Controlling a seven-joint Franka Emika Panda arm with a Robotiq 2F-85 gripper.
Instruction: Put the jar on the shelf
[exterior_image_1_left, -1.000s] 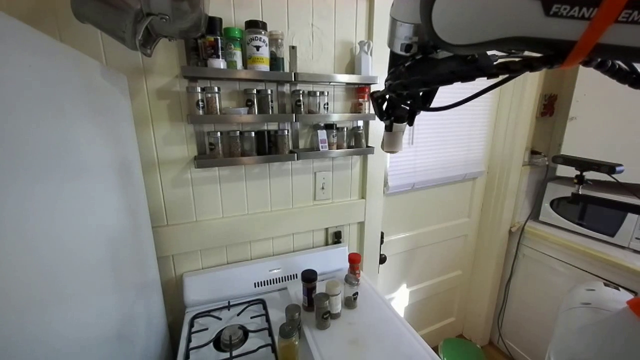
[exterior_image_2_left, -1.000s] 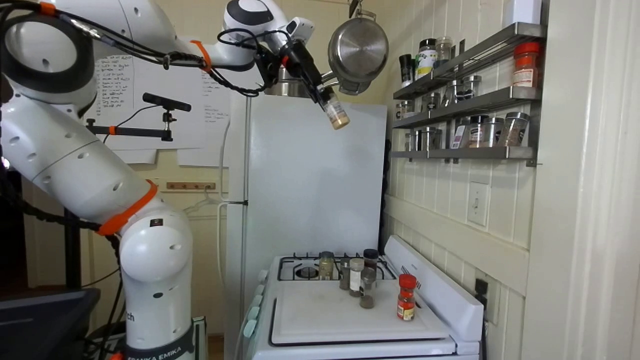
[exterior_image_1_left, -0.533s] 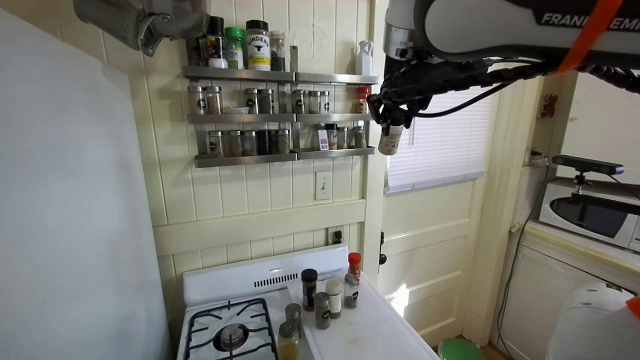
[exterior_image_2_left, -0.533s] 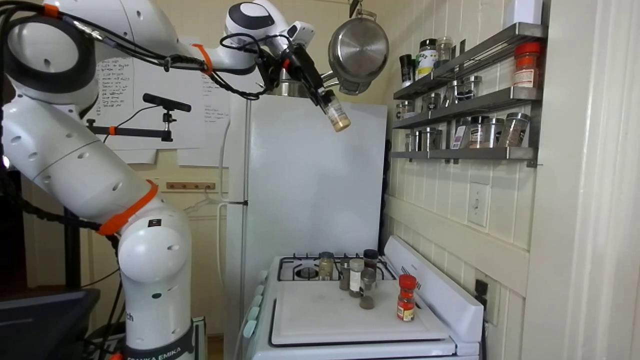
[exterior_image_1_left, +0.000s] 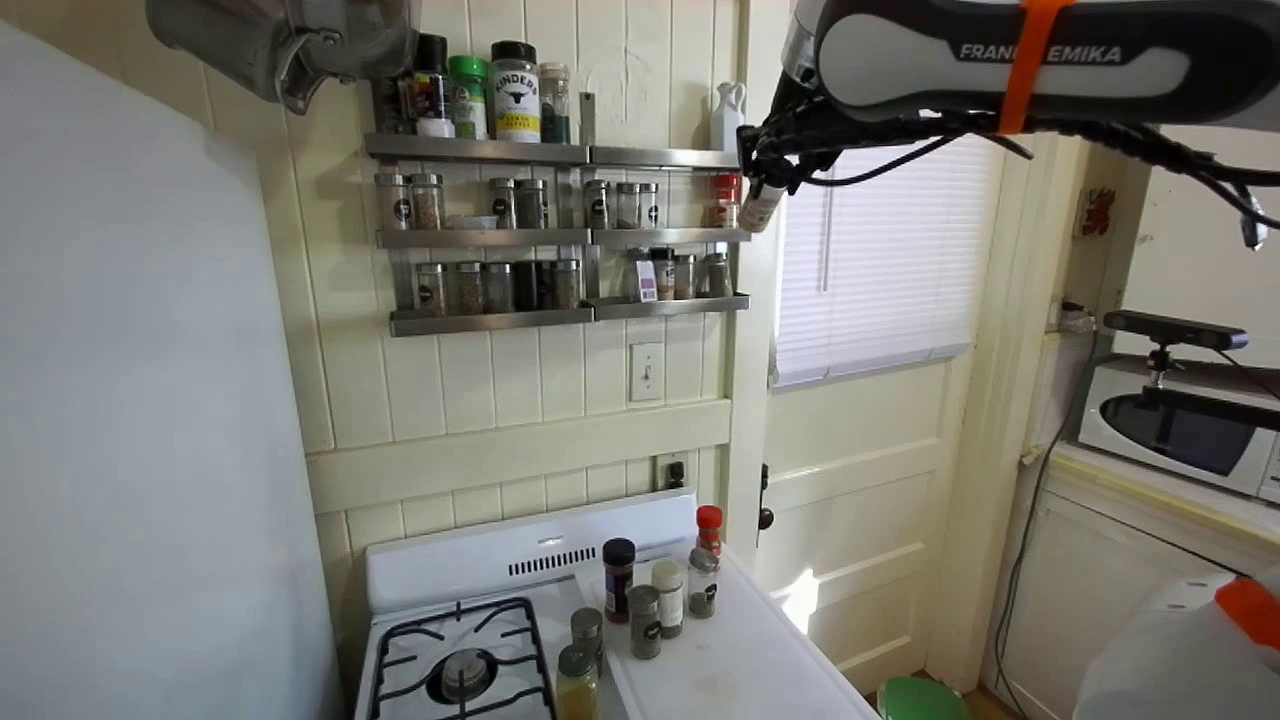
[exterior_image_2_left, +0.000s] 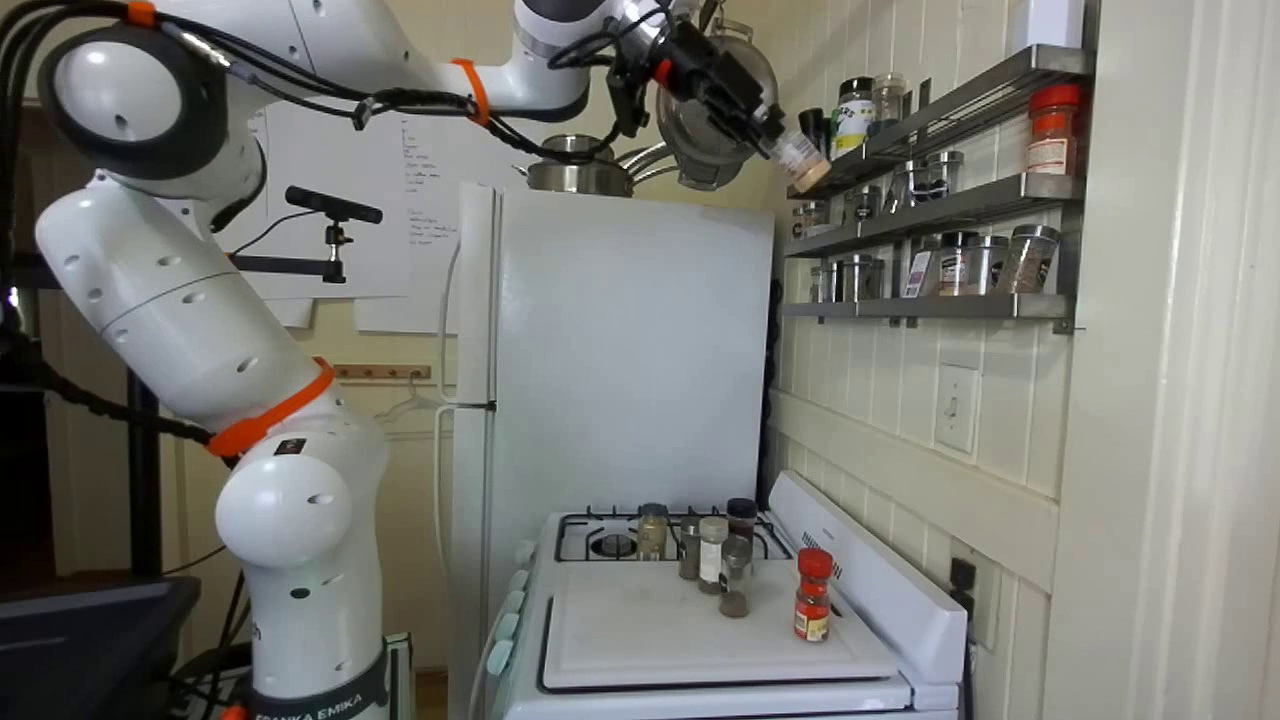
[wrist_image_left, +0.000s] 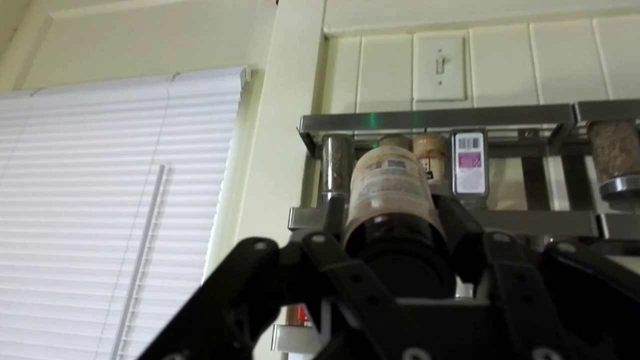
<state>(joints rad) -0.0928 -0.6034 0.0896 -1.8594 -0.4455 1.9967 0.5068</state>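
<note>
We are seeing the gripper clasping a spice jar, tilted base-down toward the metal wall shelf. From here it is overlapping the top tier's far end; whether it is touching, we are not making out. A red-capped spice bottle is standing at the middle tier's near end. Below, another red-capped bottle is standing near the wall-side edge of the stovetop board, while several jars are clustering near its far edge.

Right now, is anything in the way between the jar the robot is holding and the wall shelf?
Nothing visible stands in the open space between the jar and the shelf. At the shelf itself, its front rails and the small jars standing on it could get in the way.
</note>
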